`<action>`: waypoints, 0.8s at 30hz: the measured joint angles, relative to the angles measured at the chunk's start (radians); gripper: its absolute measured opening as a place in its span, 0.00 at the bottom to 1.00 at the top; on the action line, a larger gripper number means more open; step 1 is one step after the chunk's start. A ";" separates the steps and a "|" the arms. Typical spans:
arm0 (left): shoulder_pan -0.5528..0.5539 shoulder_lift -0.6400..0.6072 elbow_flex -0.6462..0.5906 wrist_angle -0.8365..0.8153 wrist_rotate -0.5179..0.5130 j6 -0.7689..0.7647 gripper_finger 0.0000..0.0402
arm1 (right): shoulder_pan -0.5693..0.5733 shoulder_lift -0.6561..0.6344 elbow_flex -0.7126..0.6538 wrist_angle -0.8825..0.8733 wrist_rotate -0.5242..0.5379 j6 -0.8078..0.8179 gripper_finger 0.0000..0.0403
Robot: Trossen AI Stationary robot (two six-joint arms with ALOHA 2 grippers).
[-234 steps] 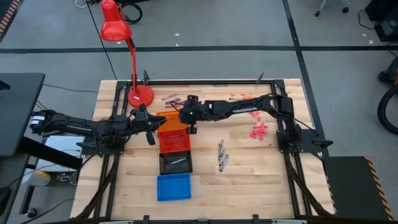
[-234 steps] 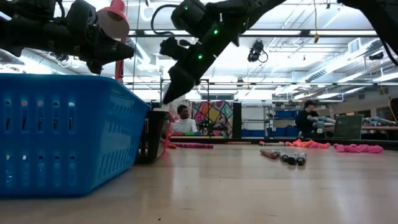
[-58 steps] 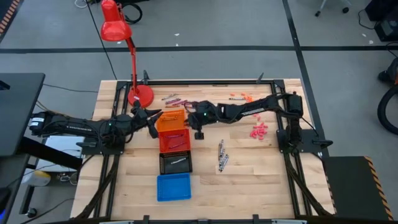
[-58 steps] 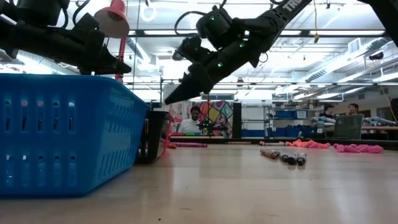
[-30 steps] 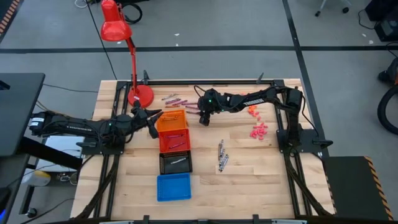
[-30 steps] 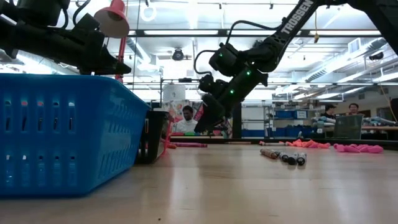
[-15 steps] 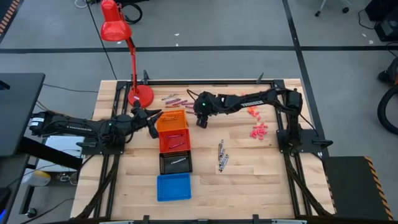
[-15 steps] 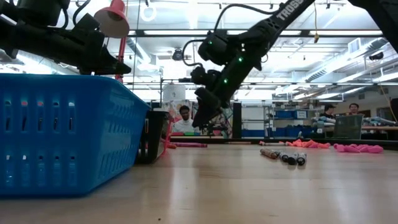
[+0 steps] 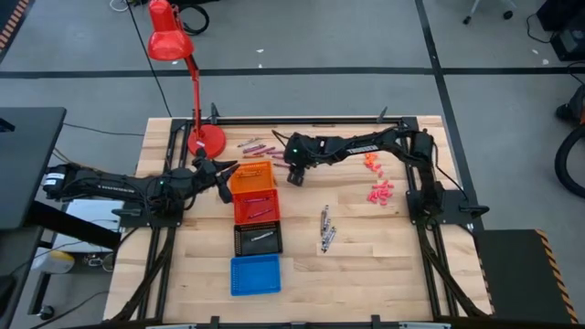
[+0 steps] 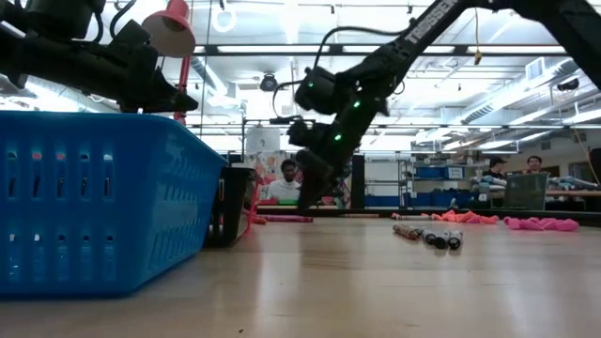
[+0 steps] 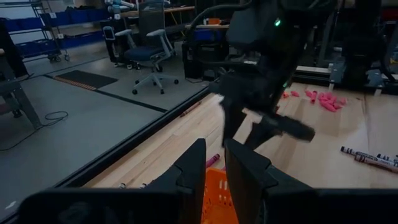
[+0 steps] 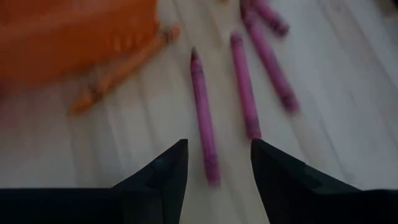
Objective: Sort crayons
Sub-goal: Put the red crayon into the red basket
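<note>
Crayons, maroon-purple: 4 counted in the right wrist view, lying loose on the counter just beside the orange tray, toward the lamp end. 1 orange crayon is seen against the tray's wall. Further lots are listed on the same counter: an orange group at the far edge, a pink group near the right arm's base, a grey-dark group at mid-counter.

Right gripper: held wide, empty, hanging low over the nearest maroon-purple crayon, which is framed between the 2 fingers.

Left gripper: held beside the orange tray; fingers set narrow with a slim gap, nothing seen between them.

Trays: orange, red, black, blue, in 1 row.

Step in hand, as judged: pickup of 1 maroon-purple crayon. Handling advice: the fingers are best centred across the crayon's middle, at right angles to its length, and lowered until the tips nearly meet the counter before closing. The neighbouring crayon lies close; a single stick should be isolated so that 2 are not pinched together. A slow close is advised, as a round stick may roll aside.
</note>
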 joint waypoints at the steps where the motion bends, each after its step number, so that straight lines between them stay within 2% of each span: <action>1: 0.000 0.000 0.000 -0.002 0.000 0.000 0.18 | 0.000 0.004 0.007 -0.015 -0.001 0.004 0.44; 16: 0.000 0.000 0.000 -0.003 0.000 0.007 0.18 | 0.008 0.132 0.195 -0.261 -0.014 -0.012 0.38; 24: 0.000 0.000 0.000 -0.012 0.000 0.009 0.18 | 0.010 0.138 0.210 -0.288 -0.028 -0.047 0.26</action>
